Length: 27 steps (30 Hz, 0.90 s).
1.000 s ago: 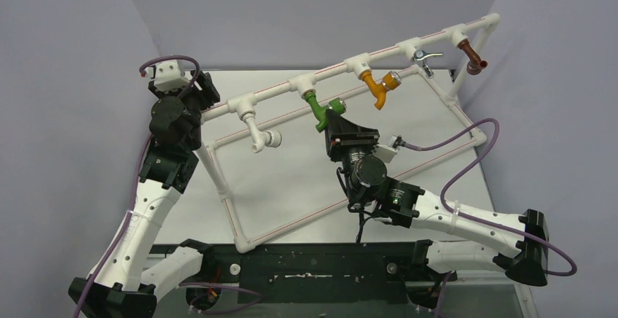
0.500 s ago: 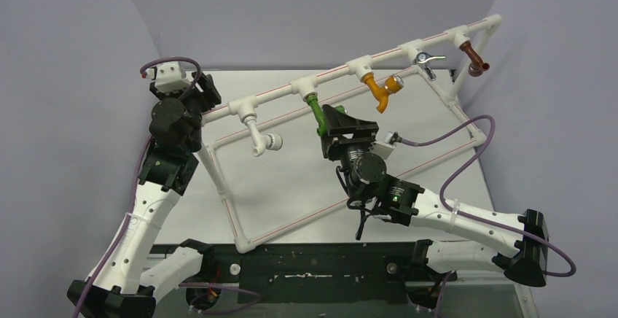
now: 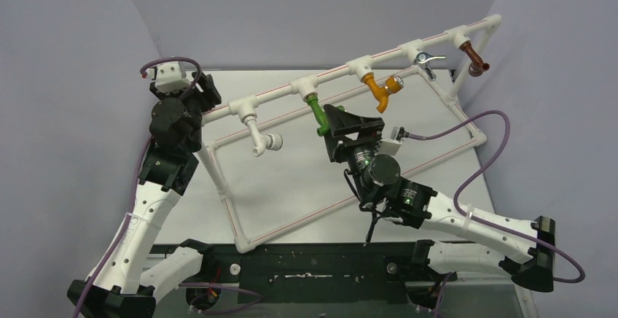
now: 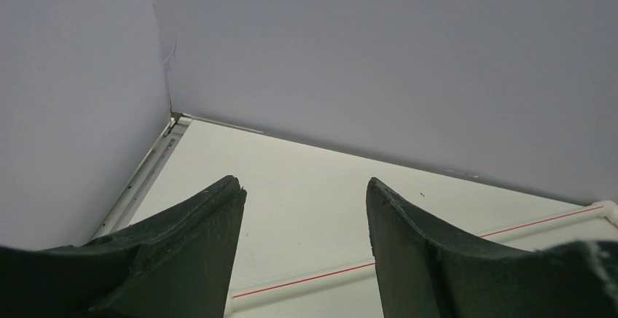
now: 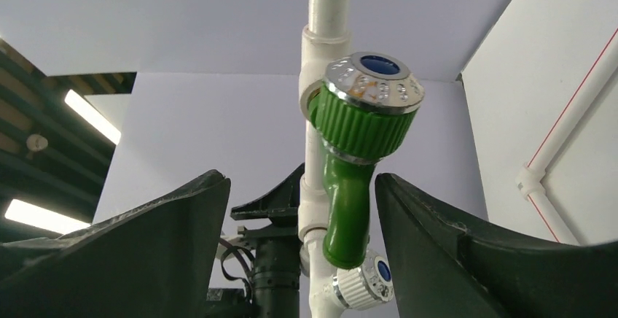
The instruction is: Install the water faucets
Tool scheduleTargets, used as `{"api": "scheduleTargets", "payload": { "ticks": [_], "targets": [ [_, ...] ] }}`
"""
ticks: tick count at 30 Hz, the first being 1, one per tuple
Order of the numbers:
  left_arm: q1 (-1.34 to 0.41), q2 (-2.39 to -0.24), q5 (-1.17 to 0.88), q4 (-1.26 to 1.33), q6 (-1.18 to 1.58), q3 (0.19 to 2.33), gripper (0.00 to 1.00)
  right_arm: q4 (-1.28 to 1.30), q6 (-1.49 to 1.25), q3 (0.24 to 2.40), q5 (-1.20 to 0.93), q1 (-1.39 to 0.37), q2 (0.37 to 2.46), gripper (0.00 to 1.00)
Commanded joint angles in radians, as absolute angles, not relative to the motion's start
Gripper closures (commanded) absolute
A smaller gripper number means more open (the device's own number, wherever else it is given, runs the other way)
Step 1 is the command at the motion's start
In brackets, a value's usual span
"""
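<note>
The green water faucet (image 3: 316, 116) hangs from a tee (image 3: 304, 84) on the white pipe rail. In the right wrist view its green body (image 5: 348, 201) and its silvery knob with a blue centre (image 5: 373, 77) stand between my fingers. My right gripper (image 3: 329, 124) (image 5: 299, 179) is open around it; the spout sits close to the right finger (image 5: 437, 245) with a slim gap. My left gripper (image 3: 202, 89) (image 4: 302, 183) is open with nothing in it, up at the frame's left end, over the pipe with the red line (image 4: 306, 283).
The white pipe frame (image 3: 226, 198) lies tilted across the table. On its rail also hang a white tap (image 3: 262, 141) (image 5: 358, 287), an orange-yellow tap (image 3: 380, 89), a silvery lever tap (image 3: 425, 59) and a brown tap (image 3: 475, 59). Grey walls stand close on the left and at the back.
My right gripper has opened and let go of the green faucet, which stays on the rail. The right arm has drawn back a little to the right. The left arm has not moved.
</note>
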State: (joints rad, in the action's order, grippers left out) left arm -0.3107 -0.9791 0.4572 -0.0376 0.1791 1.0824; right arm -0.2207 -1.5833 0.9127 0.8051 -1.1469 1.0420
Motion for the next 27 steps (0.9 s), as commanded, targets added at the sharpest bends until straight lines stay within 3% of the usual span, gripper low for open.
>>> {"api": "scheduleTargets", "payload": {
  "ticks": [1,14,27],
  "targets": [
    [-0.316,-1.002,0.445,-0.284,0.166,1.022,0.4,-0.207,-1.376,0.919,0.727,-1.155,0.952,0.25],
    [-0.315,-1.002,0.449,-0.286,0.164,1.022,0.4,-0.107,-0.965,0.899,0.545,-1.108,0.814,0.25],
    [-0.314,-1.0,0.45,-0.286,0.163,1.023,0.4,-0.03,-0.17,1.089,0.328,-1.107,0.848,0.24]
  ]
}}
